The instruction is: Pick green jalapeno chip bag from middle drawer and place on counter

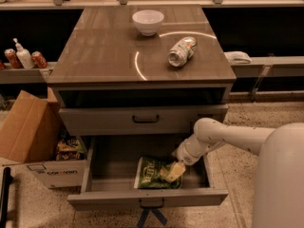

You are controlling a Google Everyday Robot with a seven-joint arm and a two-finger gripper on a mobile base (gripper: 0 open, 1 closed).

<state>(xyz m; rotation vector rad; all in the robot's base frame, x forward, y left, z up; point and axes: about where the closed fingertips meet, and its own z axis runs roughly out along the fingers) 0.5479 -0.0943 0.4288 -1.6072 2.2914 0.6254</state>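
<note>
White lettering on green jalapeno chip bag (152,175) illegible, dark print on cardboard box (50,172) illegible, jaws at bag's right edge

White bowl (147,21), cardboard box (27,128)

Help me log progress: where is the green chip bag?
In the camera view, the green chip bag lies in the open drawer, right of centre, the pincer at its right edge.
</note>
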